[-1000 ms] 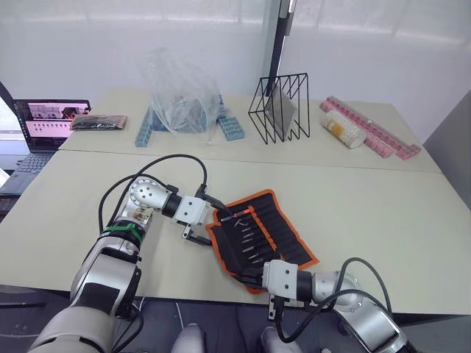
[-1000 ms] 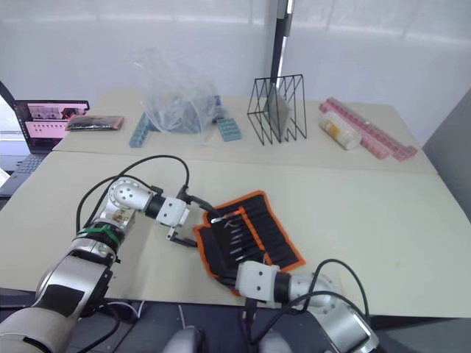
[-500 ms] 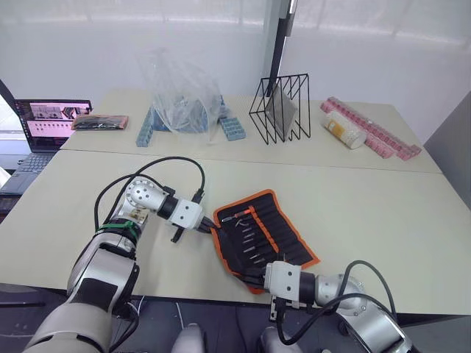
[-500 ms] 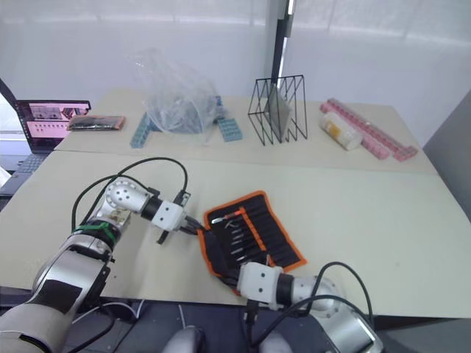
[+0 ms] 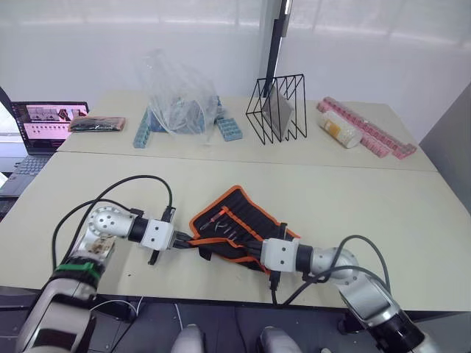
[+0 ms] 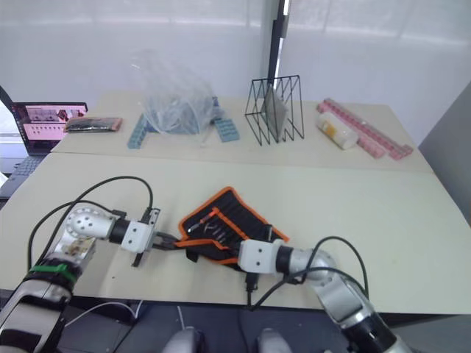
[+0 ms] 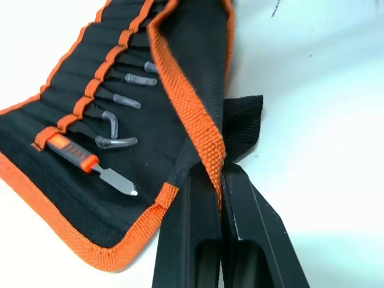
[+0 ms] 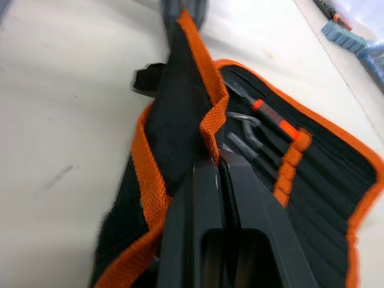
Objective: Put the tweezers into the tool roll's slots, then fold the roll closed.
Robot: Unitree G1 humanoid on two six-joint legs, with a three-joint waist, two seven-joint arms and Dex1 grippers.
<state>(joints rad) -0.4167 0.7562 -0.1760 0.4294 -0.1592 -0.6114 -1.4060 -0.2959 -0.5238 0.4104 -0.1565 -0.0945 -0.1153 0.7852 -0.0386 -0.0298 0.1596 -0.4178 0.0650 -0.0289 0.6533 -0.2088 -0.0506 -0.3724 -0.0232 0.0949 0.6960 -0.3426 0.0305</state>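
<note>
The tool roll [image 5: 234, 220] lies open near the table's front edge, black with orange trim, its near flap lifted and folded partly over. Several tweezers [image 7: 123, 100] with clear tip caps sit in the slots [image 7: 78, 77], beside an orange-handled tool [image 7: 77, 153]. My left gripper [image 5: 187, 245] is shut on the orange trim [image 7: 198, 123] at the roll's left edge, next to the black strap [image 7: 243, 123]. The right gripper [image 5: 249, 249] is shut on the roll's near edge, as the right wrist view shows [image 8: 217, 157].
At the back of the table stand a crumpled plastic bag [image 5: 179, 99], blue blocks [image 5: 229, 129], a black wire rack [image 5: 278, 109], a bottle [image 5: 340, 129] and pink boxes [image 5: 372, 134]. A pink-edged pouch [image 5: 98, 123] and a laptop [image 5: 45, 121] are at the far left.
The left gripper shut on the roll's left edge. The roll has turned and its near flap now stands up and folds over. The right gripper stayed shut on the near edge.
</note>
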